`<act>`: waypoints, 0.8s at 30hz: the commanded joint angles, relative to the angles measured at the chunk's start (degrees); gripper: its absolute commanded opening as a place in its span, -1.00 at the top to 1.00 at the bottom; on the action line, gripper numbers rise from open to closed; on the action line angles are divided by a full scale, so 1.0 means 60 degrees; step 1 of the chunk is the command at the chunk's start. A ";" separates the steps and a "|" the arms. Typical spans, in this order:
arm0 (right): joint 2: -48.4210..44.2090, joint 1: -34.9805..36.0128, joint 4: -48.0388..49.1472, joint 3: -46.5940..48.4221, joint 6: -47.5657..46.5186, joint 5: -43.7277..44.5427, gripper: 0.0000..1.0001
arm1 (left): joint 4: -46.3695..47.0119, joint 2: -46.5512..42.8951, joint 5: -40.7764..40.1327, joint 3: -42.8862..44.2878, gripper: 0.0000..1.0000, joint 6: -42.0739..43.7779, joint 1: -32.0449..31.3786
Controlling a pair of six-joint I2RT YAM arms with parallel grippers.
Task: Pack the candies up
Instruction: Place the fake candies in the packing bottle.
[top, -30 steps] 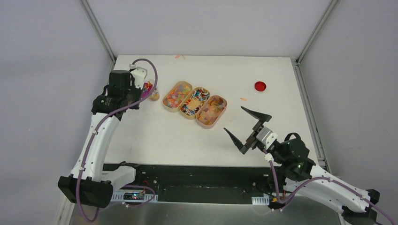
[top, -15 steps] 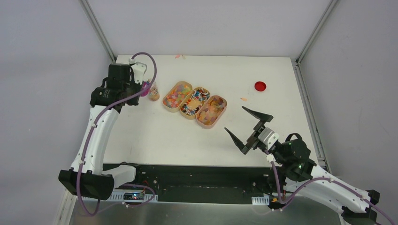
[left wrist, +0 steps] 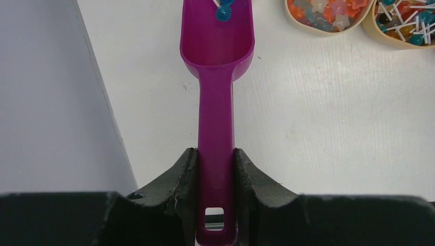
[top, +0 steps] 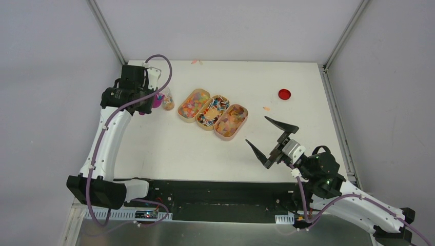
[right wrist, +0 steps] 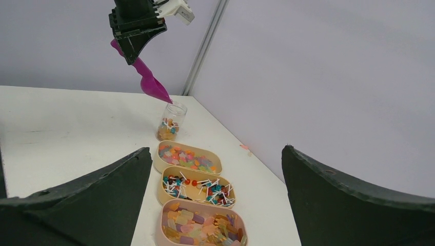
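Candies (left wrist: 224, 12) are leaving the magenta scoop (left wrist: 217, 48), whose handle the left gripper (left wrist: 215, 169) is pinching narrowly and has been swinging steeper over the clear jar (right wrist: 171, 122) beside three trays (right wrist: 160, 188), so another load is probably going in while the right gripper (top: 256, 130) is idling wide, the jar's mouth being cut off in the left wrist view.

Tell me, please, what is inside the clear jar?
The jar holds a mixed layer of candies in its lower part; the pink scoop points into its mouth. Pieces deeper in the pile are covered.

Magenta scoop (left wrist: 215, 102) tilted over jar (right wrist: 175, 114), three trays (right wrist: 160, 193) — red disc (top: 284, 94) apart
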 commanded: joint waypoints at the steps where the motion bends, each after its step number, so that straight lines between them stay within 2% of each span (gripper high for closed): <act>1: -0.0044 0.0046 0.0432 -0.0012 0.0154 -0.0009 -1.00 | -0.0159 0.0314 -0.0165 0.0829 1.00 -0.0129 0.0075; 13: -0.0172 0.0046 0.0514 -0.0141 0.0125 0.0130 -1.00 | -0.1183 0.1480 -0.0421 0.2291 1.00 -0.0321 0.0069; 24: 0.0057 0.0049 0.0579 -0.0159 0.0081 0.0144 -0.99 | -0.1377 0.1767 -0.0570 0.2546 1.00 -0.0317 0.0003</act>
